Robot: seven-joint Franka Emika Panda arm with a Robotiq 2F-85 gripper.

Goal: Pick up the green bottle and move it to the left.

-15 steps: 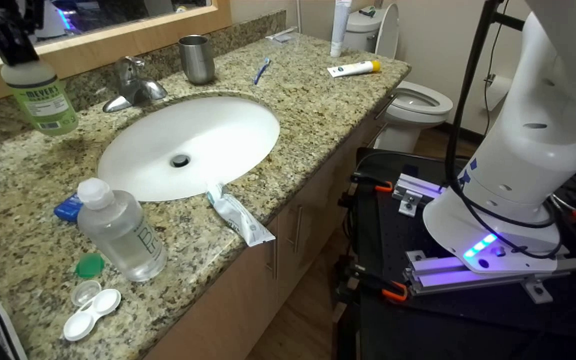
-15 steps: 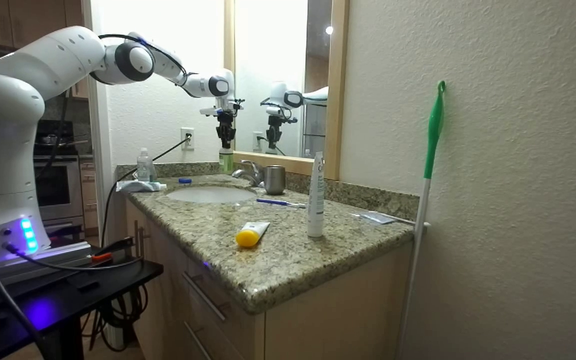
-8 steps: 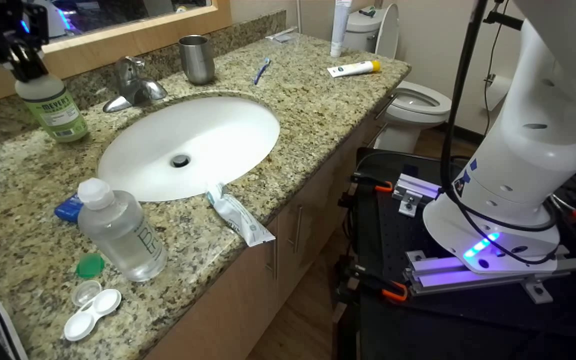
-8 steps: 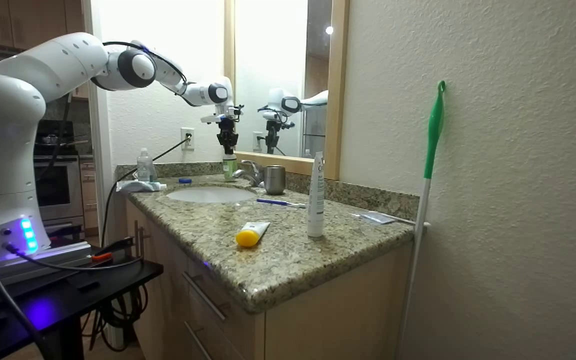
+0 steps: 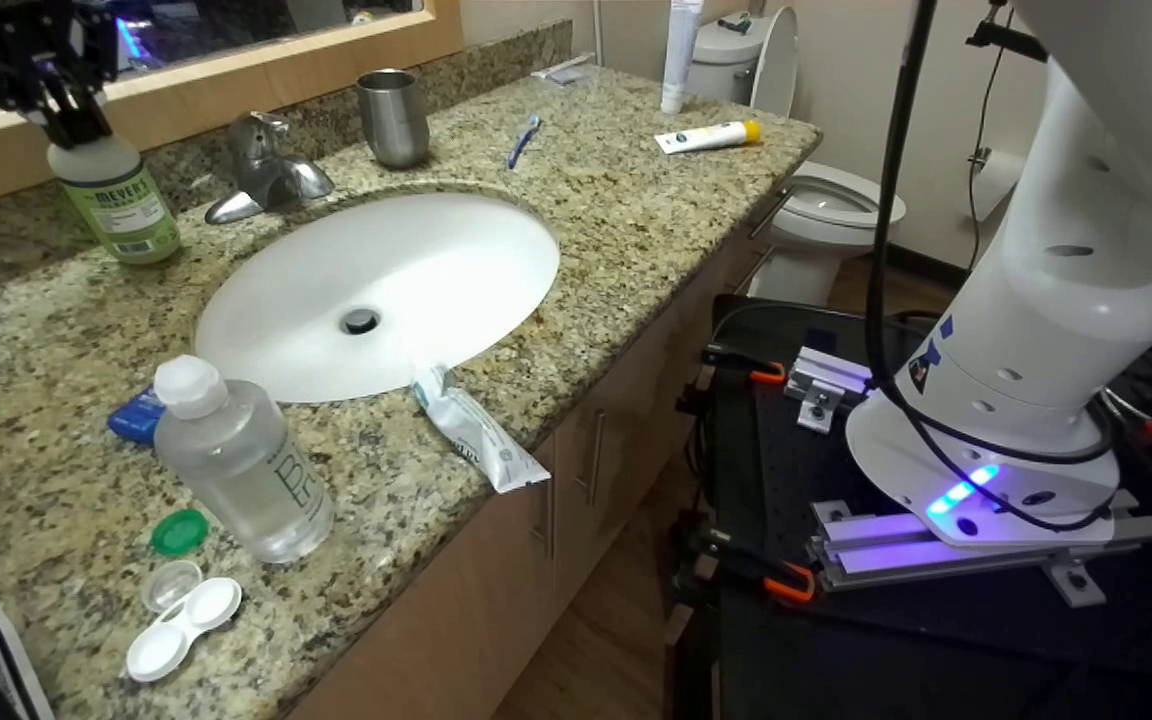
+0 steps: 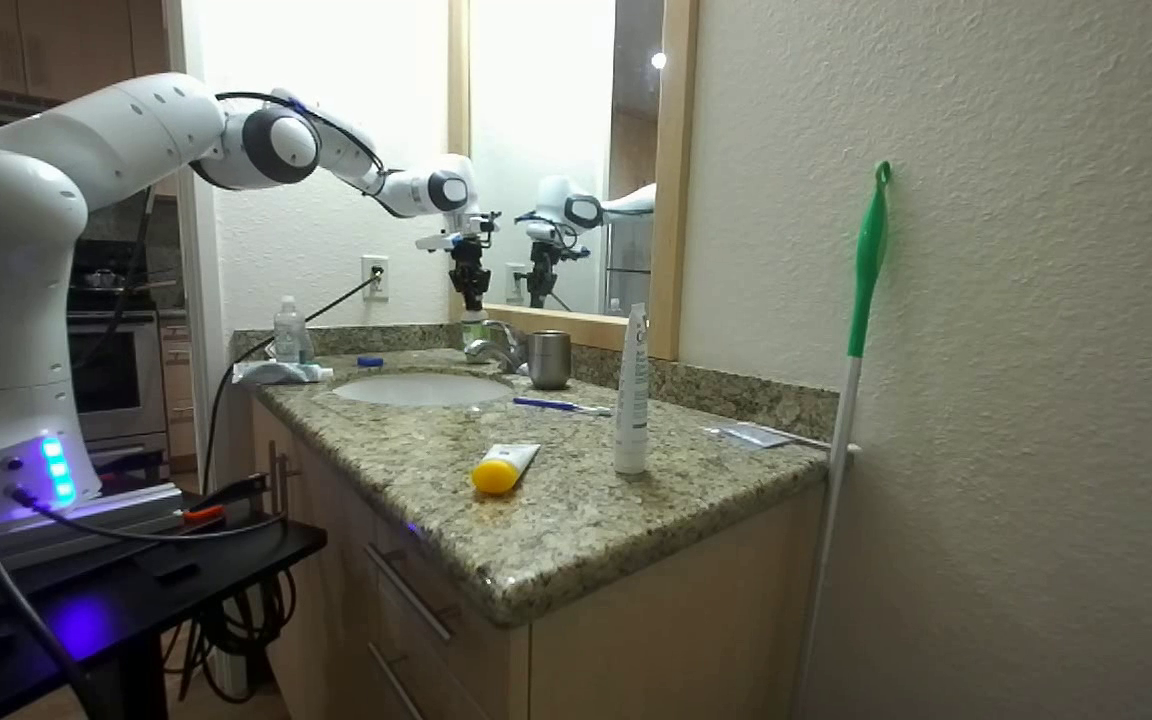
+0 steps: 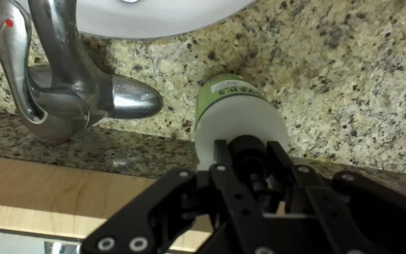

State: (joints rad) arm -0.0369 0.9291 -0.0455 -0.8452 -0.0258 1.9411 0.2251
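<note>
The green bottle (image 5: 131,215) has a pale body, a green label and a black pump top. It stands upright or nearly so at the back of the counter, beside the faucet (image 5: 266,175). Its base is at or very close to the counter; I cannot tell if it rests fully. My gripper (image 5: 76,130) comes from above with its jaws around the pump top. In the wrist view the fingers (image 7: 222,150) press on both sides of the black collar, below them the bottle's pale shoulder (image 7: 238,120) shows. The bottle (image 6: 474,335) is partly behind the faucet in an exterior view.
The sink (image 5: 456,290) lies beside the bottle. A metal cup (image 5: 394,120) stands past the faucet. A clear bottle (image 5: 246,470), a blue item (image 5: 138,415) and a toothpaste tube (image 5: 481,435) lie nearer the front. The mirror frame (image 7: 65,194) is close behind the gripper.
The gripper and green bottle have come down a little towards the counter. They have then shifted along the back of the counter towards the faucet and mirror wall.
</note>
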